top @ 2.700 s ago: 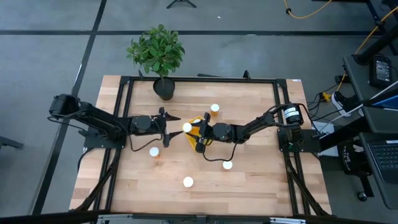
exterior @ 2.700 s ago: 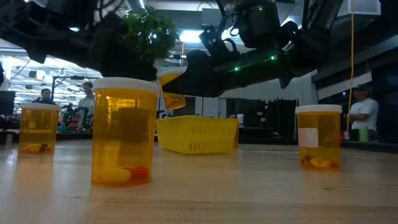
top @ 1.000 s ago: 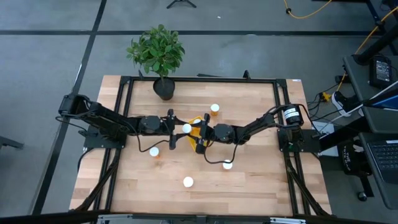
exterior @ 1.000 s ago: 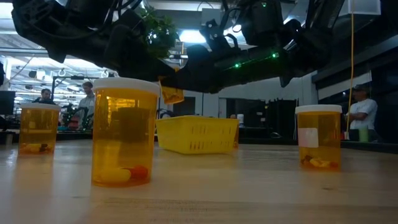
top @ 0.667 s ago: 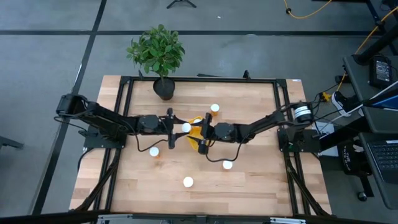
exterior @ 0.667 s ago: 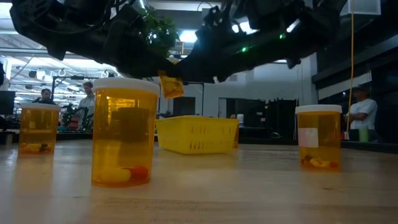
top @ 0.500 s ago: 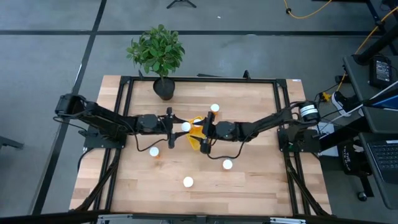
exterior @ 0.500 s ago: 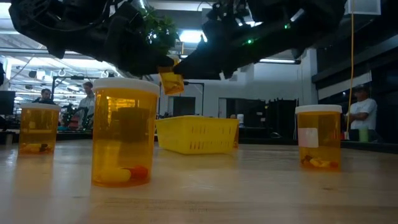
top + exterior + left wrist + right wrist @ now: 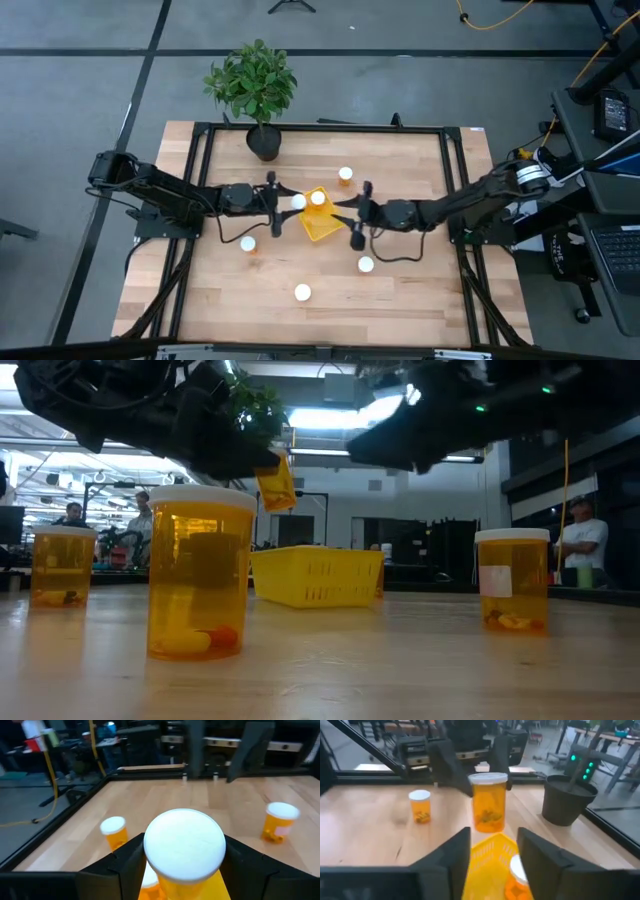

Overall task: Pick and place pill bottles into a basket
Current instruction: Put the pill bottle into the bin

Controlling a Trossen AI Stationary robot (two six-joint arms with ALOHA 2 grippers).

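Left gripper pinched a pill bottle above the basket; bottle's lower body cut off in wrist view. Right gripper spread, empty, beside basket.

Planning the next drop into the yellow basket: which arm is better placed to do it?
The left. Its gripper holds a pill bottle at the basket's edge, above the table. The right gripper is open and empty beside the basket, which already has one bottle inside.
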